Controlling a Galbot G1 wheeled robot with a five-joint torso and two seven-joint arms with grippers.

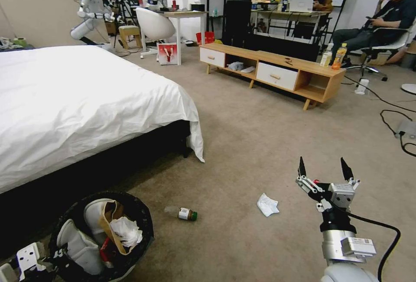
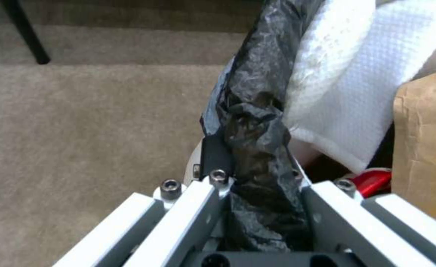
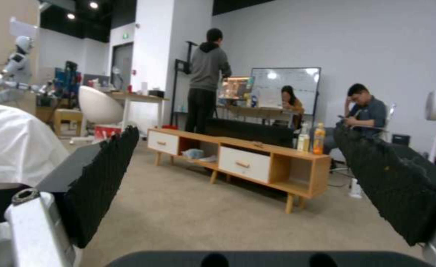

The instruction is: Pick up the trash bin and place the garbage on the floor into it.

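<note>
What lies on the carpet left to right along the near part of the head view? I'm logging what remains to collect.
Trash bin held by left gripper → small bottle → crumpled tissue → open right gripper.

Beige-grey carpet runs from a white-sheeted bed to a low wooden TV cabinet with white drawers, a white shell chair and a whiteboard against pale walls.

My left gripper is clamped on the bin rim, low at its near-left edge. My right gripper hovers well right of the bin, fingers spread wide, pointing forward.
</note>
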